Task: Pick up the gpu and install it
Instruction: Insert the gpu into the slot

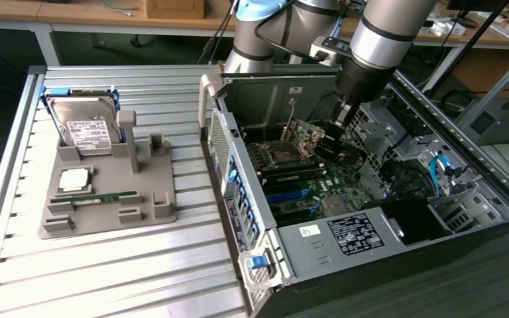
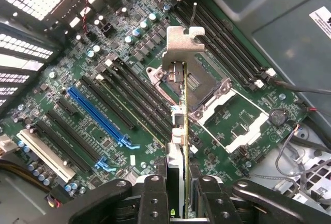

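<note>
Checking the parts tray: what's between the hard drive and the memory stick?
A square silver chip on the grey holder, in the exterior view.

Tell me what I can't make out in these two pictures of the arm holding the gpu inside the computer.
- Wrist view: the gpu sits edge-on in the hand, so its faces and connector edge are hidden.
- Exterior view: the arm covers the hand's grip on the gpu.
- Exterior view: the hard drive label's print is too small to read.
</note>
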